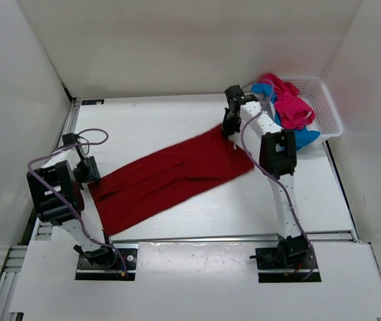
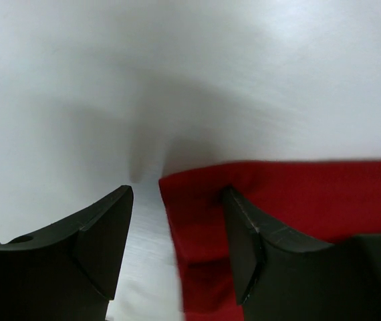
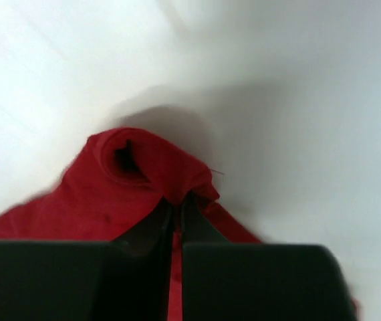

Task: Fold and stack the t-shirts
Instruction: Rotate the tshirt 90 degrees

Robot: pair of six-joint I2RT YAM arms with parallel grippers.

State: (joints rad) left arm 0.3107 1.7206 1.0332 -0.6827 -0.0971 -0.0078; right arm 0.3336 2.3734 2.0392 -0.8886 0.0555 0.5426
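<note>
A dark red t-shirt lies stretched diagonally across the table, folded lengthwise. My right gripper is at its far right corner, shut on a pinch of the red fabric. My left gripper is at the shirt's near left end, open, its jaws straddling the red corner without closing on it. A pink t-shirt and a blue t-shirt are bunched in the white basket at the far right.
The basket stands against the right wall, behind the right arm. White walls enclose the table on three sides. A metal rail runs along the near edge in front of the arm bases.
</note>
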